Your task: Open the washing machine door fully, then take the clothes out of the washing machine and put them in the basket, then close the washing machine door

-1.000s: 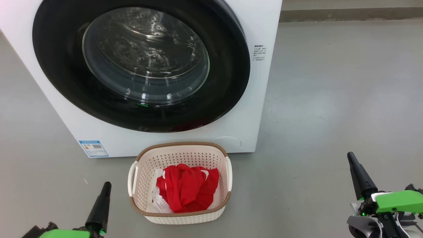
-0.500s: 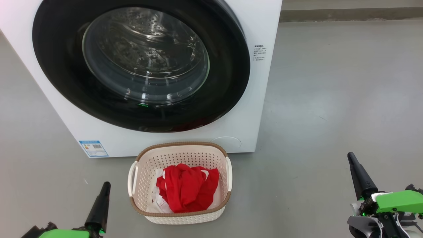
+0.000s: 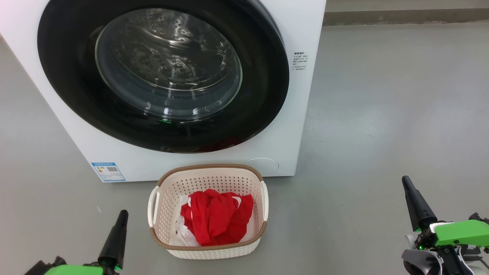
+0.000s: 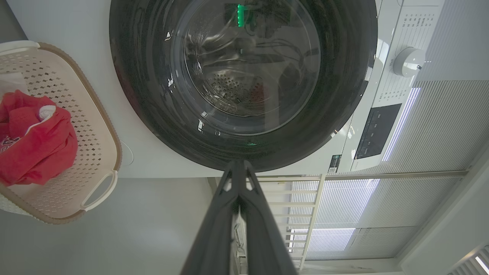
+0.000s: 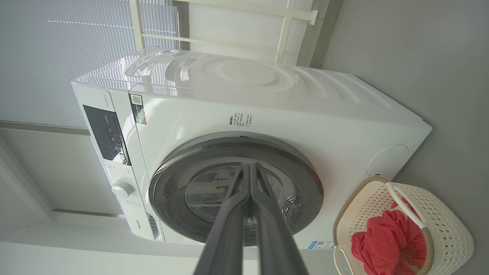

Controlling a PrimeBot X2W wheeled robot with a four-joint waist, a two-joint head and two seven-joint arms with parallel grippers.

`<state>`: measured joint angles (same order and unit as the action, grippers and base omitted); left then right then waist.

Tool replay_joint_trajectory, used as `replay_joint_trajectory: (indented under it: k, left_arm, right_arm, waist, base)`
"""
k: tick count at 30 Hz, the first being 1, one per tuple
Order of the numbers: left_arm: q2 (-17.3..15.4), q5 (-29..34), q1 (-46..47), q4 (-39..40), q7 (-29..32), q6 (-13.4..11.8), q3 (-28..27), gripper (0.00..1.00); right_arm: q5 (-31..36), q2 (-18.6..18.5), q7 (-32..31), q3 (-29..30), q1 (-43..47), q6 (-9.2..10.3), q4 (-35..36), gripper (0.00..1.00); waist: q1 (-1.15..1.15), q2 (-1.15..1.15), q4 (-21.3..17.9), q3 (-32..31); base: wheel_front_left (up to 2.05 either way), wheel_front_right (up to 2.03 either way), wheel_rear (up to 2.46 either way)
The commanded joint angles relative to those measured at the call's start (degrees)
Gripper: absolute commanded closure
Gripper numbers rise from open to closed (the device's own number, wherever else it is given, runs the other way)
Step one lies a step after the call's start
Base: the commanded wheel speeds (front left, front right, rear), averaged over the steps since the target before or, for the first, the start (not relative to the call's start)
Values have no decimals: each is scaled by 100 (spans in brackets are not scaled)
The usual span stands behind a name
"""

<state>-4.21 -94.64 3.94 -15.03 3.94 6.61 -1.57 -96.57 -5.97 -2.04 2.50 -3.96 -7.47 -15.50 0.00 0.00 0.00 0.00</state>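
The white washing machine [image 3: 294,126] fills the upper left of the head view, and its black-rimmed round door [image 3: 68,76] lies flush against its front, shut. Red and white clothes [image 3: 216,219] lie heaped in the cream basket [image 3: 208,170] on the floor just before it. My left gripper [image 3: 123,214] stands low, left of the basket, fingers pressed together with nothing between them. My right gripper [image 3: 405,180] stands well right of the basket, also shut and empty. The wrist views show the door [image 4: 153,114] [image 5: 305,179], the basket [image 4: 101,126] [image 5: 443,225] and the shut grippers [image 4: 237,163] [image 5: 250,165].
Bare grey floor [image 3: 382,114] stretches to the right of the machine, with a darker skirting strip [image 3: 401,17] along the far wall. A control panel and dial [image 4: 408,61] sit on the machine's upper front. Slatted blinds [image 5: 57,57] hang behind it.
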Motion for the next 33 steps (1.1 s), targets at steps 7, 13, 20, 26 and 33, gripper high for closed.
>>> replay_joint_trajectory:
  k: [7,13,20,26,33]
  left_arm:
    - [-83,0,243,116,22,57,-207,100]
    - [-79,5,243,116,26,56,-213,100]
    - [-74,11,243,116,31,56,-219,100]
    - [-70,15,244,116,36,56,-225,100]
    - [-66,21,244,116,41,55,-231,100]
  right_arm:
    - [-1,-74,-33,-113,-239,-2,145,100]
    - [4,-70,-37,-107,-239,-2,144,100]
    - [10,-64,-43,-100,-239,-2,143,100]
    - [15,-60,-48,-94,-240,-2,143,100]
    - [21,-55,-53,-87,-240,-2,142,100]
  waist:
    - [0,0,0,0]
    - [0,0,0,0]
    - [0,0,0,0]
    - [0,0,0,0]
    - [0,0,0,0]
  base:
    - [0,0,0]
    - [0,0,0]
    - [0,0,0]
    - [0,0,0]
    - [0,0,0]
